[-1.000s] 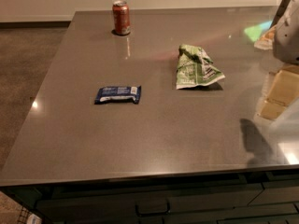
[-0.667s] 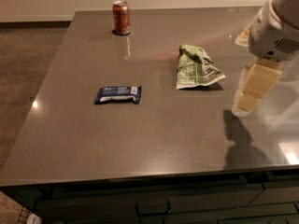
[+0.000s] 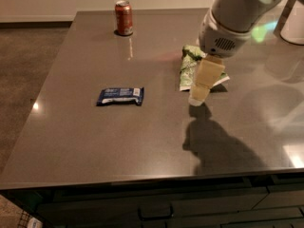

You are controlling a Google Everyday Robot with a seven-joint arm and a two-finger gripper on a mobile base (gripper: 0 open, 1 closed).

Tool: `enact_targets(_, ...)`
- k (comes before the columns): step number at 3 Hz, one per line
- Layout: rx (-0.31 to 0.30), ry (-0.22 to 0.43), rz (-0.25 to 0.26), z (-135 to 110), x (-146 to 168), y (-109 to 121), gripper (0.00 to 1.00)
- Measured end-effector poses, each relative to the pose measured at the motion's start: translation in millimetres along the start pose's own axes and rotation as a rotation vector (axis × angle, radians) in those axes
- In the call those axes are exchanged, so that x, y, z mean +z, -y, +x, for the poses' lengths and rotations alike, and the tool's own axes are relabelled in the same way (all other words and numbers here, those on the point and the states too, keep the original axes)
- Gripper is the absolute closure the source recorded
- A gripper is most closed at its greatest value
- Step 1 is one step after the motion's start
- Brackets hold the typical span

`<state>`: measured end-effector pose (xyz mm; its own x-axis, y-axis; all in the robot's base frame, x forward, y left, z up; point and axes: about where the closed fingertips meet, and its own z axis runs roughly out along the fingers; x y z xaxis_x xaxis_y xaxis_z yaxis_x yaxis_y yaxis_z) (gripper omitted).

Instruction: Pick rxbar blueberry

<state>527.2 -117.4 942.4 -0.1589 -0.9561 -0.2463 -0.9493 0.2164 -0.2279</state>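
Note:
The rxbar blueberry (image 3: 120,96), a flat dark blue bar with white print, lies on the grey table (image 3: 95,141) left of centre. My gripper (image 3: 198,98) hangs from the white arm at the upper right, above the table and to the right of the bar, in front of the snack bag. It holds nothing that shows.
A green-and-white snack bag (image 3: 189,66) lies right of centre, partly hidden behind the gripper. A red soda can (image 3: 124,17) stands at the table's far edge. The table's front edge runs along the bottom, with dark drawers below it. A white object stands at the far right.
The arm and gripper have swung in from the right edge toward the table's middle, now covering part of the snack bag. The bar, bag and can have not moved.

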Motion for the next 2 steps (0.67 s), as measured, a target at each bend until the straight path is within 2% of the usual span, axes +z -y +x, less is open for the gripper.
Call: enact_targets(2, -0.056, 0.029, -0.050, -75, 63, 17, 0.00)
